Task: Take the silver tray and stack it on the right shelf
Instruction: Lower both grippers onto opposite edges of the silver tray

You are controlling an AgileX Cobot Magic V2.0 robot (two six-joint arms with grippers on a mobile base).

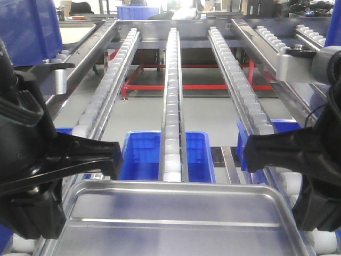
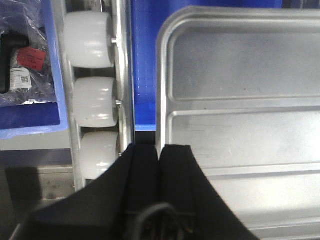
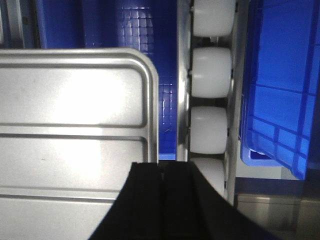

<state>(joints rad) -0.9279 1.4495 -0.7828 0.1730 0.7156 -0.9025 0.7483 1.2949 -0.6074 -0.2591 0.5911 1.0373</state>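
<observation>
Silver tray (image 1: pixel 181 218) held by both side rims at the near end of the right shelf (image 1: pixel 171 106).

The left pincer (image 2: pixel 159 150) and right pincer (image 3: pixel 162 167) are each clamped narrow on a tray rim, with the tray over the centre roller lane. A blue bin (image 1: pixel 141 154) stands below the rails. A blue crate (image 2: pixel 30 125) at the left holds a plastic-wrapped bundle (image 2: pixel 37 80) with a red tag (image 2: pixel 31 59) and a white label (image 2: pixel 20 79), print too small to read.

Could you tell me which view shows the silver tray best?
The exterior front-facing view: the silver tray shows its far rim and both sides. The left wrist view shows only its left edge, pinched by the left claw; the right wrist view, its right edge in the right claw.
</observation>
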